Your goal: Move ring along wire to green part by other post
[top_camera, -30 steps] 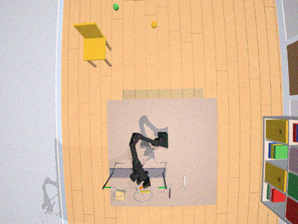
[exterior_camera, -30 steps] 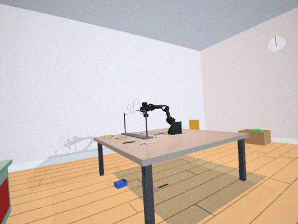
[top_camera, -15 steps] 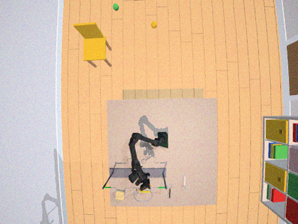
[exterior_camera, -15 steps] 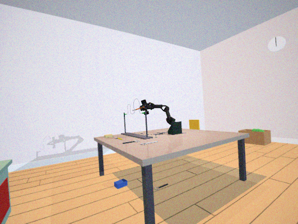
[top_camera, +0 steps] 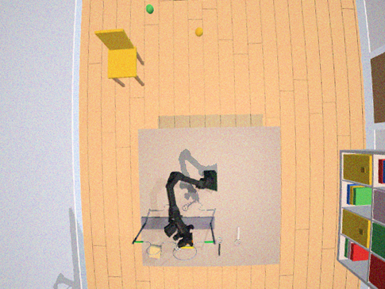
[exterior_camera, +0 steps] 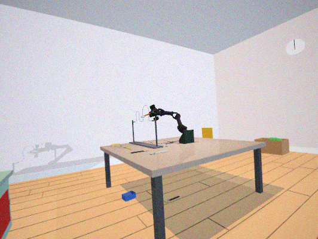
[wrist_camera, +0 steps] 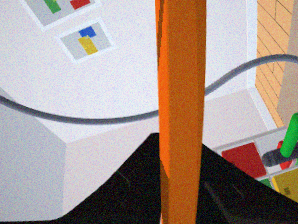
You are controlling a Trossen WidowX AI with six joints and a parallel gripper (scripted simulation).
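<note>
From above, the black arm (top_camera: pixel 171 194) (exterior_camera: pixel 168 113) reaches across the wire stand, and its gripper (top_camera: pixel 187 243) (exterior_camera: pixel 152 113) (wrist_camera: pixel 168 141) is over the stretch between the two posts, nearer the post (top_camera: pixel 213 232) (exterior_camera: pixel 156 131) on the right of this view than the post (top_camera: pixel 141 231) (exterior_camera: pixel 133 131) on the left. Of the handle, only a small orange patch shows beside the dark fingers. The wire's green parts (top_camera: pixel 138 241) (top_camera: pixel 209 242) (exterior_camera: pixel 134 121) (exterior_camera: pixel 153 120) (wrist_camera: pixel 291 135) sit next to the posts. In the exterior view the orange handle (exterior_camera: pixel 147 115) (wrist_camera: pixel 182 90) is a thin, slanting stick, its far end dipping away from the gripper toward a small, pale ring (exterior_camera: pixel 143 116) by the looping grey wire (exterior_camera: pixel 145 105) (wrist_camera: pixel 100 121); whether the wire passes cleanly through the ring is too small to tell. In the wrist view the handle is a long, straight, flat-sided bar, bright orange on its narrow left face and a deeper, browner orange on the broad one, running upright from between the black fingers past the top edge. The fingers are closed on it, nearly together. The wire curves across beyond it, and the ring lies out of this view.
</note>
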